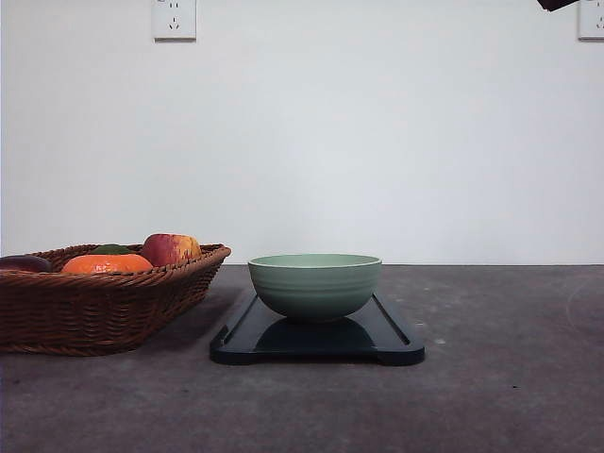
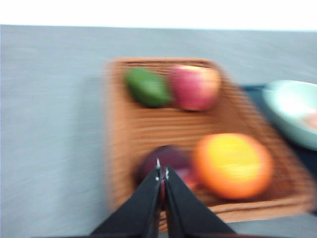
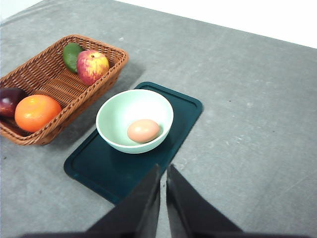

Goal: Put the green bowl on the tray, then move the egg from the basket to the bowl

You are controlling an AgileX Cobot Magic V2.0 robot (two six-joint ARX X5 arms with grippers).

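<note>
On the grey, matte desk [image 1: 510,377] sits the woven wicker basket [image 3: 49,79], holding 4 fruits, beside the flat dark tray [image 3: 94,168]. The ridged green bowl [image 1: 315,285] stands on the tray with the smooth tan egg [image 3: 143,130] inside. Both the right gripper [image 3: 163,171] and left gripper [image 2: 162,173] hover above, jaws nearly closed, empty.

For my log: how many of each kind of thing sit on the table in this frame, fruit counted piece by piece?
Basket: 1
Tray: 1
Green bowl: 1
Egg: 1, in the bowl
Apple: 1
Orange: 1
Green fruit: 1
Dark purple fruit: 1
Total: 8, with all 4 fruits in the basket.
</note>
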